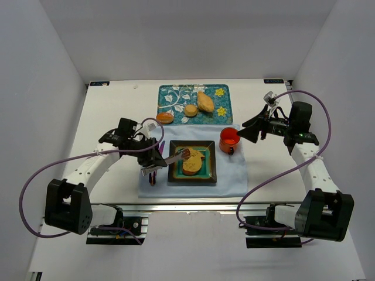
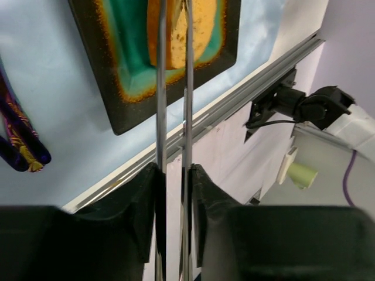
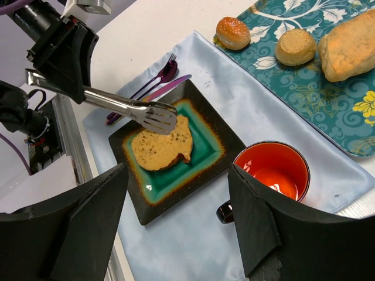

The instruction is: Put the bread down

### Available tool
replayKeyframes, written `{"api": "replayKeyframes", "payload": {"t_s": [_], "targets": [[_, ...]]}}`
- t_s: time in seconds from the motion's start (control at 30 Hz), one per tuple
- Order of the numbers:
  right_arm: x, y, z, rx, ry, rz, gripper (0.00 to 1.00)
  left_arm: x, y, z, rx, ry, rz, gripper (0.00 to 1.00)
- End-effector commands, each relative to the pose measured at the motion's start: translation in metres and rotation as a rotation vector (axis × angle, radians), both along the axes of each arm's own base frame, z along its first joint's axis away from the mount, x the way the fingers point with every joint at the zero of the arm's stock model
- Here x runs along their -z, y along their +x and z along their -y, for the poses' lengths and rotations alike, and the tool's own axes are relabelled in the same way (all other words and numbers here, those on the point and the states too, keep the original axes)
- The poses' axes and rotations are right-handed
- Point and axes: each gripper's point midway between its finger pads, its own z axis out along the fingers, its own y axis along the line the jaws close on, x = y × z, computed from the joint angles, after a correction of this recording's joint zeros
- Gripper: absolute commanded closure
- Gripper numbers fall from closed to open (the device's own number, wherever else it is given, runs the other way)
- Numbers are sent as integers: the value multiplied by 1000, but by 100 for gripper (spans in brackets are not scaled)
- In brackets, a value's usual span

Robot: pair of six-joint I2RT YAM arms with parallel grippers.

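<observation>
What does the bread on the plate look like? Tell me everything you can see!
The bread is a flat, golden-brown slice with darker speckles and a wavy, uneven edge, like toast. It lies flat in the teal middle of the square, dark-rimmed plate, well inside the rim. The tips of the metal tongs sit over one edge of it; whether they actually touch it is unclear.

A white tabletop point(image 1: 111, 111) sits boxed in by plain white panels: a back wall point(image 1: 187, 35) along its far edge, a left wall point(image 1: 35, 88) and a right wall point(image 1: 345, 64) rising at its sides. An aluminium rail point(image 1: 187, 206) runs along the near edge. Light is soft and even, shadows faint
</observation>
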Motion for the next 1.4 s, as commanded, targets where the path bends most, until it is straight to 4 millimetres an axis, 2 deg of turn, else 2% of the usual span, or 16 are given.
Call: {"api": "replayKeyframes", "payload": {"t_s": [0.0,0.17,0.33,0.43,0.53,0.67,0.77,0.83,0.87,0.97,1.03,1.07,1.13,1.17,1.2,1.37], "targets": [[-20,-1,0,-17,1,80,26,-9,5,0,24,1,74,60],[-18,-2,0,-16,1,77,26,-21,12,0,23,3,112,47],[-18,0,0,-18,0,79,26,-31,21,-2,10,28,148,47],[-19,1,0,-19,0,82,26,-44,38,-11,-40,82,202,50],[-18,1,0,-23,-1,82,26,-66,63,-29,-124,119,275,56],[-18,1,-1,-27,-3,87,26,-80,95,-80,-286,210,359,64],[-17,1,0,-28,0,82,26,-70,124,-138,-464,369,409,67],[-18,2,-1,-35,3,80,26,-47,133,-178,-562,488,410,66],[-20,1,-1,-42,6,81,26,-39,146,-190,-561,517,447,66],[-26,3,-2,-56,5,87,26,-9,163,-227,-579,648,447,66],[-25,3,-2,-62,4,80,26,5,171,-242,-591,667,447,64],[-25,2,-2,-67,7,80,26,4,183,-246,-608,650,488,61],[-26,1,-2,-67,8,81,26,21,192,-252,-615,655,479,56],[-26,1,-2,-64,7,82,26,27,194,-252,-612,656,468,53],[-25,0,-2,-63,6,80,26,44,193,-253,-593,666,429,52],[-24,-3,-1,-54,-12,95,25,85,182,-258,-563,710,325,45]]}}
